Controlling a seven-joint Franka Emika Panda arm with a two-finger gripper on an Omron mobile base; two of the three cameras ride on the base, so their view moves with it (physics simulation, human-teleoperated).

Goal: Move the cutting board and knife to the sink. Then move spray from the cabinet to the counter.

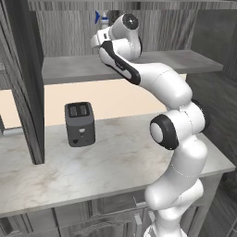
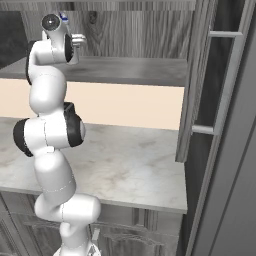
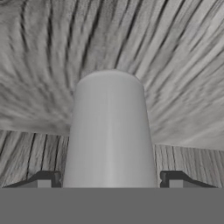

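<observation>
Hand view: spray (image 3: 110, 131) between spread tool (image 3: 110, 180) tips; left base view adds toaster (image 1: 80, 123).

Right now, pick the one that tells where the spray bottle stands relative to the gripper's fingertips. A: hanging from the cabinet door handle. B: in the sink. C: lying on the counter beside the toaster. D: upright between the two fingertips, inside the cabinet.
D: in the hand view the pale spray bottle stands upright between the two dark fingertips of the gripper, against the cabinet wood-grain wall.
</observation>
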